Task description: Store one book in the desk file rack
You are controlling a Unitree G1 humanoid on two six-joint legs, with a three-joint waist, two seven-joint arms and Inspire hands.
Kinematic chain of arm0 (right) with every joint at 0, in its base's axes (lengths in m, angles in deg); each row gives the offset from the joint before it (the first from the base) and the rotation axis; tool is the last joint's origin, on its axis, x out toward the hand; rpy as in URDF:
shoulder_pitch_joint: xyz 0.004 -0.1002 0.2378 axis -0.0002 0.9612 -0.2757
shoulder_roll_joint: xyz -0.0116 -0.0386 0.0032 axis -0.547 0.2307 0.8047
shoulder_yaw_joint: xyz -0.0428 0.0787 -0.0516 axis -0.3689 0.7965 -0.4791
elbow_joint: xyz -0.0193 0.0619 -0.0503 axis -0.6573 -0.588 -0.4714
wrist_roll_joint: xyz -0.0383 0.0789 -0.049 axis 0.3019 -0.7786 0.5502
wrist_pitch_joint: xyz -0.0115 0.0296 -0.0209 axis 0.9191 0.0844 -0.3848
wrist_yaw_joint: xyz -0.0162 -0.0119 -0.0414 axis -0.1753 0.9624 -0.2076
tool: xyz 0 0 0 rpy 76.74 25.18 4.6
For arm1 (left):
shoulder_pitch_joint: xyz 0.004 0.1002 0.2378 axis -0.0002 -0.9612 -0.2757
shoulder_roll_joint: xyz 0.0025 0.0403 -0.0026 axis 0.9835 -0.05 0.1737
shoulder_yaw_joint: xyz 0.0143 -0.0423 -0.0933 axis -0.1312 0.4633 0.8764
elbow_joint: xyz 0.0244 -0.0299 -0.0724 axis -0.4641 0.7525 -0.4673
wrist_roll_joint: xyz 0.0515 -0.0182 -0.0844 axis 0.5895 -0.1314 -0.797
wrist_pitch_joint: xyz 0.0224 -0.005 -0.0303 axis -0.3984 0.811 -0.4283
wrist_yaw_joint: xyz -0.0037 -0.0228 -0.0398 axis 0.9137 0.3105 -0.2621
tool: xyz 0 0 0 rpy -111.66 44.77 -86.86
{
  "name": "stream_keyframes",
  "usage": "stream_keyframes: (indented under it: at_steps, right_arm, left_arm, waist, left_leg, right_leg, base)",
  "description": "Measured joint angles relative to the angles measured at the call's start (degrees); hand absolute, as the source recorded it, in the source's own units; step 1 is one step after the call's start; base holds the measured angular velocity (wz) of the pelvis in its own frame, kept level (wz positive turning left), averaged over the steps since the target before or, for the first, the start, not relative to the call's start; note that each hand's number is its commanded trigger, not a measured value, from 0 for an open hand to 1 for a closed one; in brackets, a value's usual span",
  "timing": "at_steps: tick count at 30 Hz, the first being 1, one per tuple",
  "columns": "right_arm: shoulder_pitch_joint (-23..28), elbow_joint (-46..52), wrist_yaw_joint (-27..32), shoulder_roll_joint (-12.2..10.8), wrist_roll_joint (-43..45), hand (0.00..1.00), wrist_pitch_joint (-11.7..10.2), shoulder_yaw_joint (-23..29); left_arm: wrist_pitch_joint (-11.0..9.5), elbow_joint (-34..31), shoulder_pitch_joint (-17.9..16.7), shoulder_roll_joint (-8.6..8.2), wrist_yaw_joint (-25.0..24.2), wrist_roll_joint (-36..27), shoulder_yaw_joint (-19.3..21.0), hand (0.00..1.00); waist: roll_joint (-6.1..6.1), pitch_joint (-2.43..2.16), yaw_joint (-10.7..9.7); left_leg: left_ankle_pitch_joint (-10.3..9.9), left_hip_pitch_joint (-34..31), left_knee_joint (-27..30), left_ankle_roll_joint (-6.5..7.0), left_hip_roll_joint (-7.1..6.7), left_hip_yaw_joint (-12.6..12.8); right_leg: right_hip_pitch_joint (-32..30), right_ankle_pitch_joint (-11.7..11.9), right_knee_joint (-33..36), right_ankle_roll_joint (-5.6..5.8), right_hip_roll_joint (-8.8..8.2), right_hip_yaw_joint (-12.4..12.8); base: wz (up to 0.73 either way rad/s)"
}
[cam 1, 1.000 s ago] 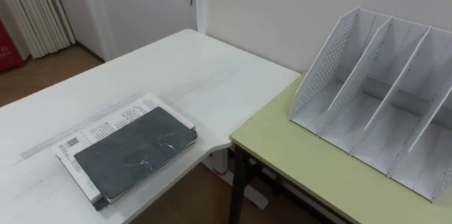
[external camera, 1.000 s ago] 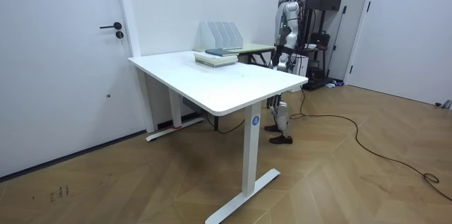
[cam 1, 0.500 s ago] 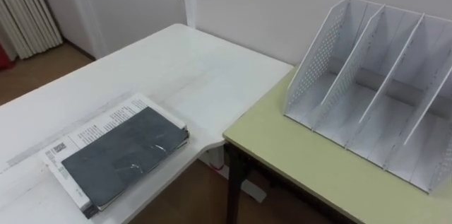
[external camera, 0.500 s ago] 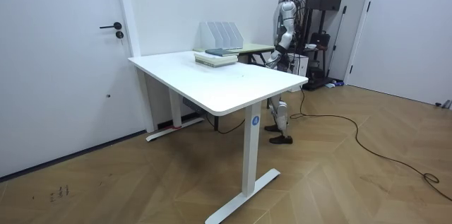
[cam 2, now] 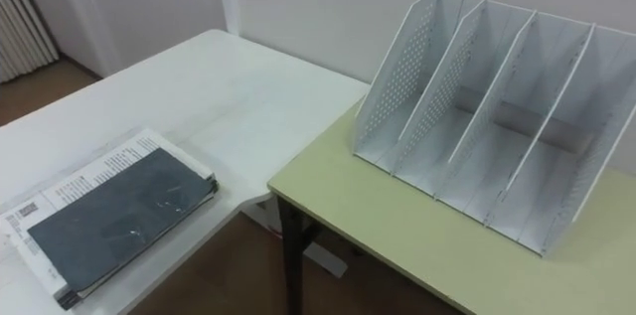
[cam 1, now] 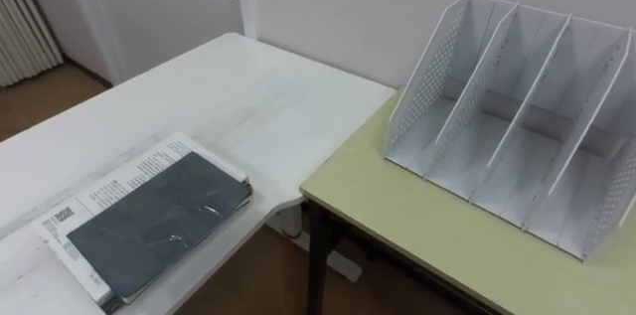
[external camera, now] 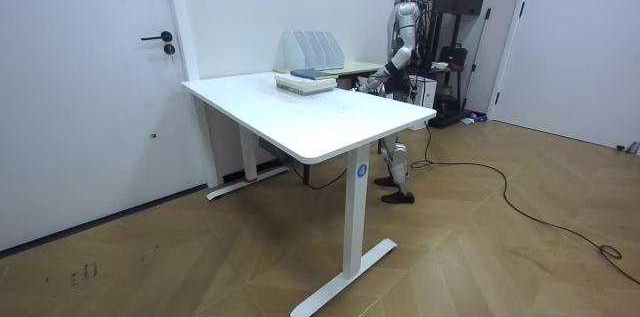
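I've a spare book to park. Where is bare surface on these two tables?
White table: bare from the book stack to the far wall. Green desk: bare strip between its front edge and the file rack, slots empty. Crowded: the stack's corner.

Robot standing upright in the room view; one arm bent, its hand held forward at waist height.
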Motion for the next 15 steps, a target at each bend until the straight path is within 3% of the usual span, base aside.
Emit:
stream_keyframes:
  at_steps: [8,12,15]
  right_arm:
    - [-0.34,0.21,0.06,-0.01,0.22,0.0,-0.14,-0.27]
    - [-1.29,0.03,0.15,-0.03,-0.3,0.0,-0.76,-2.13]
    - [-0.98,0.03,0.14,-0.12,-0.09,0.0,-1.57,-2.14]
  left_arm:
    - [-0.68,-8.03,-0.13,0.97,2.99,5.88,-2.53,0.0]
    - [-1.08,-16.43,-0.35,2.29,5.07,7.22,-2.97,0.0]
    - [-2.13,-20.11,-0.33,2.3,7.81,7.26,-2.77,0.0]
  waist:
    - [0.06,-0.01,-0.01]
    - [0.07,-0.03,0.02]
    - [0.39,-0.24,-0.14]
  left_leg:
    - [0.0,-0.19,-0.02,0.0,-0.05,-0.09]
    - [0.0,-0.51,0.01,0.0,0.3,0.26]
    - [0.0,-0.68,0.08,0.01,0.29,0.16]
  right_leg:
    - [-0.24,0.0,-0.09,0.0,0.09,0.01]
    - [-0.58,0.02,-0.07,0.02,0.05,-0.19]
    - [-0.46,0.03,-0.07,0.02,0.03,-0.5]
  base:
    - [0.0]
    - [0.01]
    - [0.05]
